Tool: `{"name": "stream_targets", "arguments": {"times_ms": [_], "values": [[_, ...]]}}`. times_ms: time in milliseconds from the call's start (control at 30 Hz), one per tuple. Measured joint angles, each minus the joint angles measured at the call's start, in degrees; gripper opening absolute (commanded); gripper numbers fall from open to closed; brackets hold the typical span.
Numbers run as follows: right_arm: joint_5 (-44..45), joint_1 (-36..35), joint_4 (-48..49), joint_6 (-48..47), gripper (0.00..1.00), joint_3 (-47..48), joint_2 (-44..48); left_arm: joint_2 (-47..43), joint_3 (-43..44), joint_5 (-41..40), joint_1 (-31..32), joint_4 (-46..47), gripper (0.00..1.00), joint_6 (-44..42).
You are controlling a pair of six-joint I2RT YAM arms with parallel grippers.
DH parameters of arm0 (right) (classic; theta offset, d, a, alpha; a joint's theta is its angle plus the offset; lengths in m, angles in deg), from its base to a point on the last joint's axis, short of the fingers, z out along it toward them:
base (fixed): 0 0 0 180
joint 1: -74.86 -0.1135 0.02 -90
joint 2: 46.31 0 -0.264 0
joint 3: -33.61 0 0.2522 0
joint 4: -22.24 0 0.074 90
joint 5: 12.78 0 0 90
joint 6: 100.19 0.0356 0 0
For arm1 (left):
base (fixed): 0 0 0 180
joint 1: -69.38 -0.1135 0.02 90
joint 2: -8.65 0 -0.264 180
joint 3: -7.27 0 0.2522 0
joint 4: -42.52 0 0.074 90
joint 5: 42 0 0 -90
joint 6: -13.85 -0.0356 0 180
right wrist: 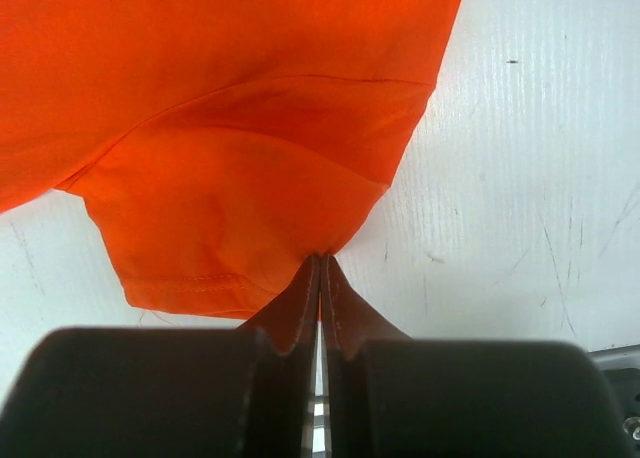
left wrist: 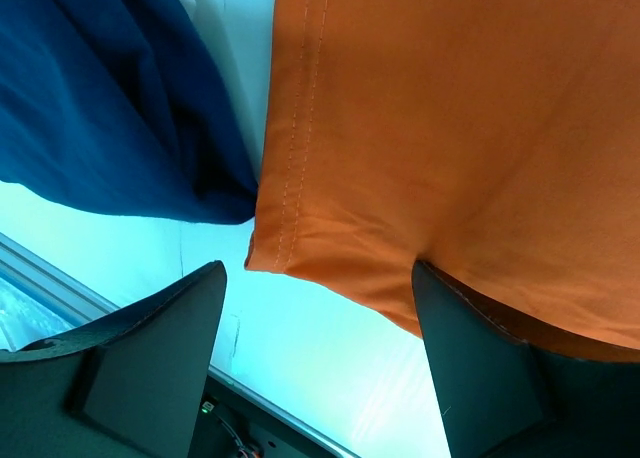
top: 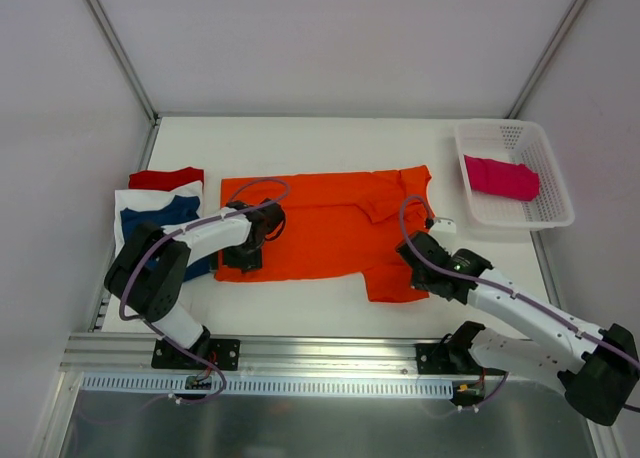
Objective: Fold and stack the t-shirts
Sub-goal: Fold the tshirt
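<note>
The orange t-shirt [top: 320, 228] is spread flat on the tabletop [top: 300, 148]. Its hemmed corner is seen just ahead of the left hand [left wrist: 315, 278], whose fingers are spread wide, with the navy t-shirt [left wrist: 100, 108] beyond it to the left. An edge of the orange cloth is pinched in the closed right hand [right wrist: 320, 266], and the rest is laid out ahead of it.

The orange t-shirt [top: 320, 228] is plain bright orange, and the stitching along its hem is the same orange. The navy t-shirt [top: 165, 218] is solid dark blue, the white t-shirt [top: 150, 195] plain white and the red t-shirt [top: 165, 178] plain red. The pink t-shirt [top: 500, 176] is solid magenta. The basket [top: 553, 183] is white with a mesh pattern, and the table [top: 300, 143] is white. The left end effector [left wrist: 315, 308] and right end effector [right wrist: 320, 268] are black. The left arm [top: 200, 233] and right arm [top: 530, 318] are white with black joints.
</note>
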Motion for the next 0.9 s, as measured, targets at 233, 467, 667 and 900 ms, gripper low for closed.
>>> {"name": "stream_targets", "arguments": {"times_ms": [233,467,667,900], "values": [[0.17,0.0,-1.14,0.0,0.0,0.0,2.36,0.61,0.42,0.87,0.0,-0.35,0.77,0.0],[0.17,0.0,-2.16,0.02,0.0,-0.28,5.73,0.76,0.52,1.77,-0.02,-0.35,0.74,-0.13],[0.55,0.0,-4.07,0.07,0.01,-0.55,10.1,-5.75,-4.5,5.97,-0.28,3.89,0.72,-0.07],[0.59,0.0,-5.88,0.24,0.0,-1.18,13.11,-9.42,-7.63,12.2,-4.26,7.37,0.72,-0.22]]}}
